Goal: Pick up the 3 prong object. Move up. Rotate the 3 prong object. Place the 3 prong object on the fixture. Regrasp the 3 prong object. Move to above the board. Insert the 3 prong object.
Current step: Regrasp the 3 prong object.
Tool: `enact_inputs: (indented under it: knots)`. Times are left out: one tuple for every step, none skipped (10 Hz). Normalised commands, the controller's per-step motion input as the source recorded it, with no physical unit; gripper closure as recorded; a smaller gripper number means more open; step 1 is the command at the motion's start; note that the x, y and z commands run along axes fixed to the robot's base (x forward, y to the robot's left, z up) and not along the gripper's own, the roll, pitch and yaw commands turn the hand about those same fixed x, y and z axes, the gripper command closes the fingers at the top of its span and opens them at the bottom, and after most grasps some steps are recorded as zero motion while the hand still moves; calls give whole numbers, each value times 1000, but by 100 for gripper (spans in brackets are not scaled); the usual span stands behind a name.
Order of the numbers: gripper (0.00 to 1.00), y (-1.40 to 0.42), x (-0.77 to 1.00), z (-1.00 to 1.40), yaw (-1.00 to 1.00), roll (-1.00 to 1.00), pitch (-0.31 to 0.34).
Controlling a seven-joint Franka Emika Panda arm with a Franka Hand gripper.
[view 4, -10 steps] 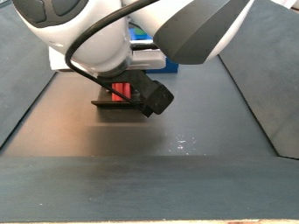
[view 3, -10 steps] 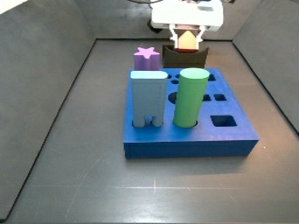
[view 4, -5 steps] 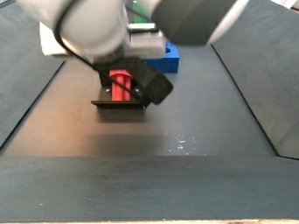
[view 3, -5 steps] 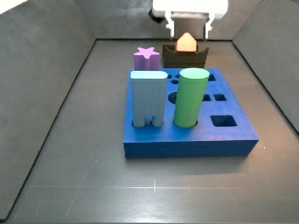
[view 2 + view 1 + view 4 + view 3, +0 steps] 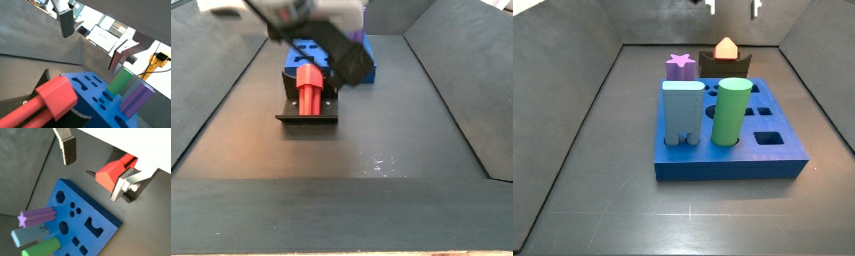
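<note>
Since the earlier frames our end effector has let go and risen clear of the fixture; in a side view only its fingertips show, high above it. The fingers stand apart with nothing between them in both wrist views. The 3 prong object is left resting on the fixture, which stands just behind the board; in a side view its pale tip rises above the fixture's top.

We judge the placing step done and the regrasp next. The red piece looks like light, rigid plastic with smooth flat faces, so it should neither bend nor crush but could slip. We would close the pads across its flat sides, partway along the body and clear of the fixture.
</note>
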Motion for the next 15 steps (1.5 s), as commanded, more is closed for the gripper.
enact_inputs:
  knots:
    - [0,-742,-104,770,22,1000,53]
    - [0,-711,-86,681,21,1000,52]
    - [0,-589,-94,565,21,1000,44]
    - [0,-373,-98,305,20,1000,34]
    - [0,-262,-81,166,20,1000,32]
    - [0,-87,-27,48,20,1000,32]
    - [0,-45,-8,41,20,1000,36]
    - [0,-37,-7,20,20,1000,33]
    - [0,-31,-17,14,21,1000,29]
    - [0,-28,-26,16,21,1000,25]
    - [0,-27,-27,7,22,1000,20]
    - [0,-25,-22,-2,23,1000,15]
    - [0,-22,-18,-1,24,1000,10]
    - [0,-22,-13,-2,25,1000,5]
    - [0,-21,-15,-2,27,1000,4]
